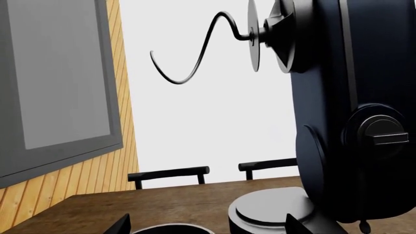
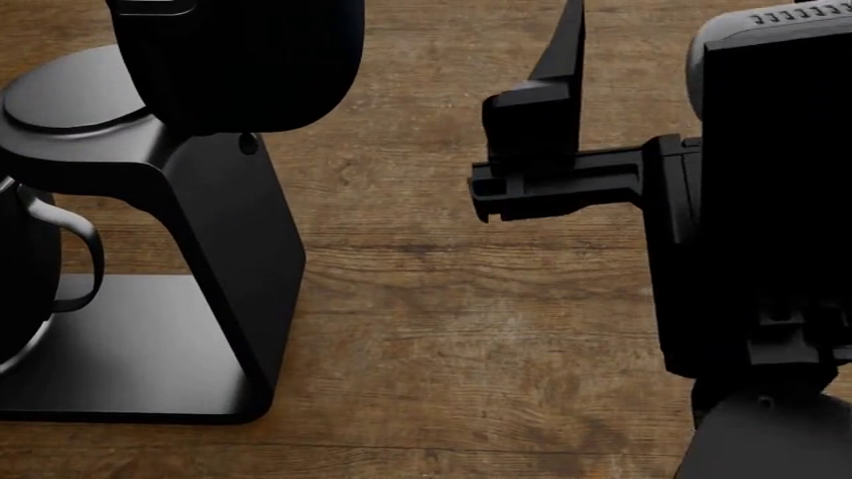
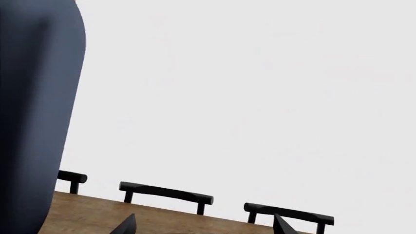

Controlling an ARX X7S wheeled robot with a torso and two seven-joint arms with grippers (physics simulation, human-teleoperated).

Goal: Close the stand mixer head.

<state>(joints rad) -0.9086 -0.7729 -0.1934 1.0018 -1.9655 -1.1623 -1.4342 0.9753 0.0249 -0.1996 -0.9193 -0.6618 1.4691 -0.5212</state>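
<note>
Bulky matte-black stand mixer head (image 2: 239, 60) sits far left, tilted up on its slanted black column (image 2: 226, 259) over the brown wooden table (image 2: 466, 329). No readable writing. My right gripper (image 2: 540, 120) hovers right of it, fingers spread.

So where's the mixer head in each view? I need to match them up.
Head view: mixer head at top left, over the column.
Left wrist view: fills the right side, tilted up, dough hook sticking out into the air.
Right wrist view: probably the dark rounded bulk at the left edge; little of it shows.
Shared landmark: the wooden table.
</note>
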